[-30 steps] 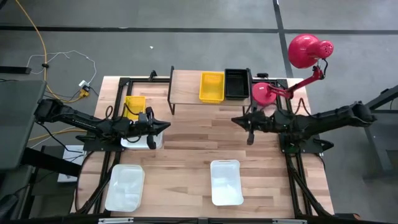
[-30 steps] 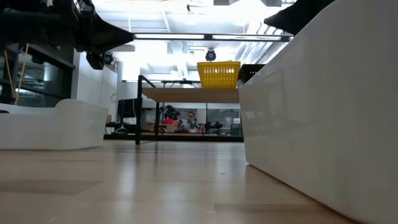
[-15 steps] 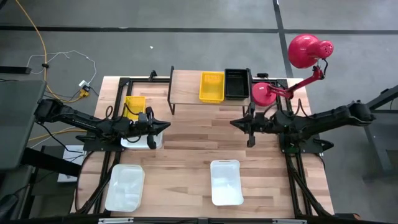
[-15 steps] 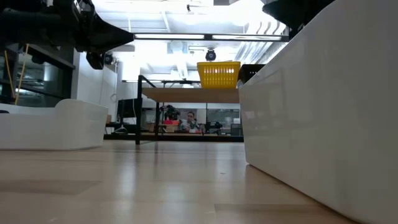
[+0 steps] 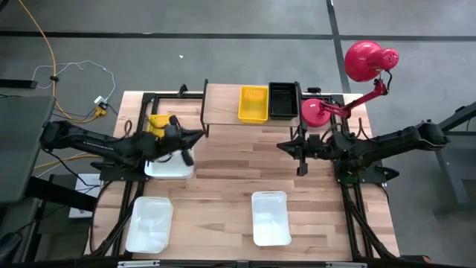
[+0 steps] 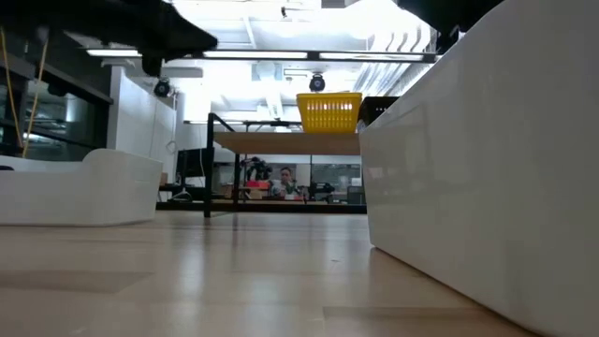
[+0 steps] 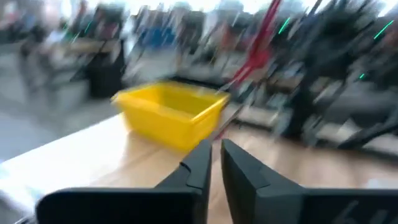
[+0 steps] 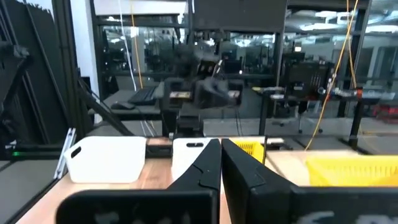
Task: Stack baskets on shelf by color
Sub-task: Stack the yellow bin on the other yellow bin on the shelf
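Observation:
The shelf (image 5: 223, 104) stands at the table's far edge and carries a yellow basket (image 5: 253, 103) beside the black basket (image 5: 282, 100). A second yellow basket (image 5: 158, 122) sits on the table by the shelf's left end, partly under my left arm. Three white baskets rest on the table: (image 5: 167, 167), (image 5: 149, 223), (image 5: 270, 217). My left gripper (image 5: 195, 137) is shut, above the table left of centre, pointing toward the shelf; its wrist view shows a yellow basket (image 7: 171, 115) ahead. My right gripper (image 5: 286, 145) is shut, hovering right of centre.
A red desk lamp (image 5: 321, 112) stands at the far right corner, its head (image 5: 368, 59) beyond the table. In the low view a white basket (image 6: 477, 178) fills the right side, and another white basket (image 6: 80, 187) sits left. Open wood lies between the two grippers.
My left gripper has swung toward the table's far edge and the shelf, and has risen. More of the white basket beneath it shows, and that basket has stayed in place.

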Robot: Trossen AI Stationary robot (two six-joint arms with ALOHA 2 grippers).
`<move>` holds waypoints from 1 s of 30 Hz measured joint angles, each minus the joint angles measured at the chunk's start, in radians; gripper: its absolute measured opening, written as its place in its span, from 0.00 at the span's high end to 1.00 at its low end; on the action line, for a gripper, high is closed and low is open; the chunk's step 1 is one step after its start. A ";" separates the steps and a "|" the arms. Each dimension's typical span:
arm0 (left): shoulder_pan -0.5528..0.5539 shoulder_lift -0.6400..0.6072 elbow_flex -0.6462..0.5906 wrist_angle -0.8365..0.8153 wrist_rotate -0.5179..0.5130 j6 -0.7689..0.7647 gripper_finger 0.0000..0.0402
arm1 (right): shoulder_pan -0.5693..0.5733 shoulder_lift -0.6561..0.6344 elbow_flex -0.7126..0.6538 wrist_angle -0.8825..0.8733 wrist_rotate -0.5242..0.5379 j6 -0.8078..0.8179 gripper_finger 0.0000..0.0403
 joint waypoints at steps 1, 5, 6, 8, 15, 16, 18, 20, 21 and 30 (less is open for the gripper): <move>0.025 0.004 0.066 -0.140 -0.011 -0.020 0.91 | 0.000 0.000 0.000 -0.010 0.000 0.010 1.00; 0.139 0.087 0.299 -0.594 -0.104 -0.094 0.79 | 0.000 0.003 0.000 -0.028 0.004 0.049 1.00; 0.170 0.107 0.347 -0.697 -0.134 -0.111 0.76 | 0.000 0.003 0.000 -0.028 0.011 0.056 1.00; 0.225 0.141 0.436 -0.832 -0.182 -0.152 0.70 | 0.000 0.003 0.000 -0.028 0.030 0.059 1.00; 0.417 0.224 0.565 -1.062 -0.170 -0.252 0.52 | 0.000 0.003 0.000 -0.028 0.041 0.059 1.00; 0.445 0.237 0.564 -1.088 -0.151 -0.272 0.50 | 0.000 0.003 0.000 -0.028 0.041 0.059 1.00; 0.492 0.272 0.563 -1.128 -0.112 -0.334 0.48 | 0.000 0.003 0.000 -0.031 0.054 0.060 1.00; 0.526 0.316 0.563 -1.164 -0.086 -0.396 0.47 | 0.000 0.003 0.000 -0.044 0.079 0.060 1.00; 0.542 0.339 0.563 -1.180 -0.076 -0.421 0.47 | 0.000 0.004 0.000 -0.049 0.084 0.063 1.00; 0.592 0.537 0.568 -1.212 0.056 -0.477 0.46 | 0.000 0.004 0.000 -0.070 0.086 0.091 1.00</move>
